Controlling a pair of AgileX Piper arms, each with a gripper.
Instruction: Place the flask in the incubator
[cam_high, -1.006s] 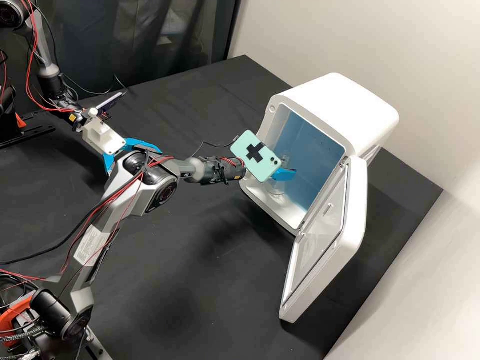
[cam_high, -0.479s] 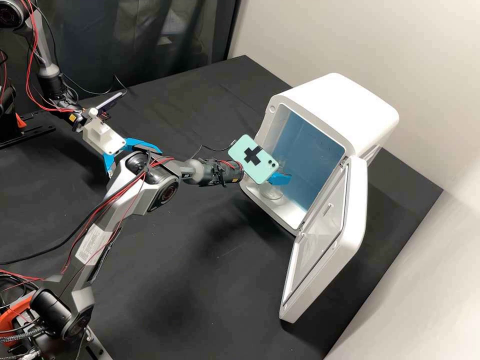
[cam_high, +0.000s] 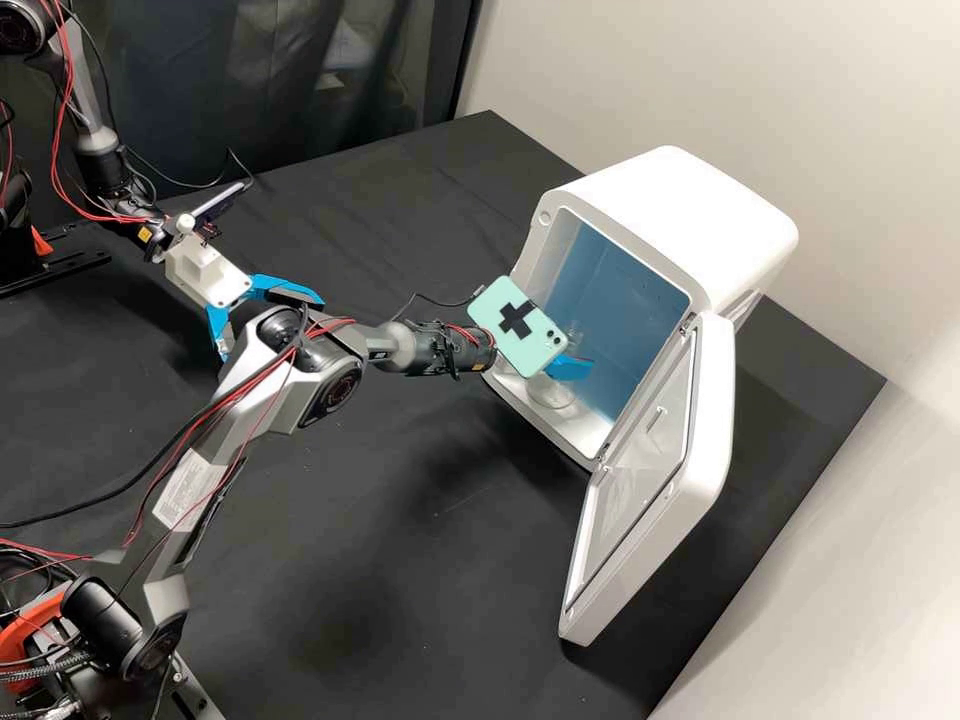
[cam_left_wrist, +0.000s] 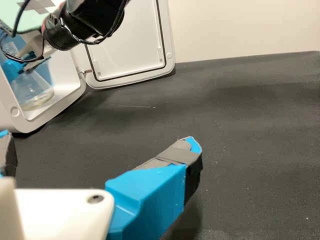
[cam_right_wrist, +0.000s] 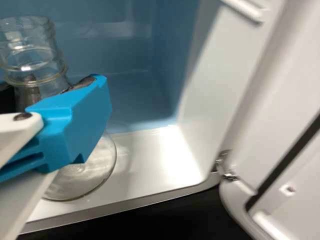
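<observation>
- The flask (cam_right_wrist: 82, 170), a clear glass cone with a ribbed neck, stands upright on the white floor inside the incubator (cam_high: 690, 220), just behind the front lip of the opening.
- In the left wrist view its round base sits flat on that floor, in the lower part of the chamber.
- The right tool (cam_high: 567, 364) is closed on the flask's neck. One blue finger (cam_right_wrist: 70, 125) presses against the glass below the rim, and the left wrist view shows blue on both sides of the neck.
- The right arm reaches across the middle of the bench (cam_high: 400, 520) into the opening. A teal phone (cam_high: 516, 325) marked with a black cross rides on its wrist, right at the mouth of the chamber.
- The incubator is a white box with a pale blue interior. It stands near the bench's right corner, close to the edge that runs along the wall.
- Its door (cam_high: 650, 470) hangs wide open, swung out towards the near edge of the bench.
- The left tool (cam_left_wrist: 98, 150) is over the left side of the bench, well apart from the incubator, its blue fingers spread and holding nothing.
</observation>
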